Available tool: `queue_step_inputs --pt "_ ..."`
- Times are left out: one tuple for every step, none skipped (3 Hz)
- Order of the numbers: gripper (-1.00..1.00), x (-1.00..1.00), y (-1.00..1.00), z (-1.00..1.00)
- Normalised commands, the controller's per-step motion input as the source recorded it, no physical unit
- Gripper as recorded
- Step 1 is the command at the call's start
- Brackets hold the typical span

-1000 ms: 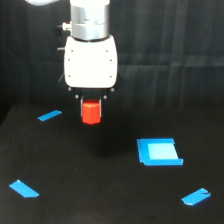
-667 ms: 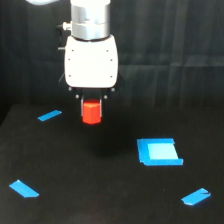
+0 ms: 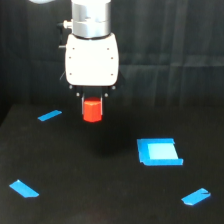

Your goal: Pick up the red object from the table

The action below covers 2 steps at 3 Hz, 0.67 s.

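Observation:
The red object point(image 3: 92, 110) is a small red-orange block held between the fingers of my gripper point(image 3: 92, 106), under the white gripper body. The gripper is shut on it and holds it in the air above the black table point(image 3: 100, 190). The block's top is visible between the fingers. A faint dark shadow lies on the table below it.
A blue square patch point(image 3: 159, 151) lies on the exterior view's right. Blue tape strips lie at the left back point(image 3: 49, 115), the left front point(image 3: 24, 188) and the right front point(image 3: 196, 196). A dark curtain hangs behind the table.
The gripper and the red block have risen slightly; otherwise nothing has moved.

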Motion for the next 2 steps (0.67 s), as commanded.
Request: queue_step_inputs --pt "-1.0 -0.03 0.07 0.11" --pt "-0.96 -0.01 0.07 0.04"
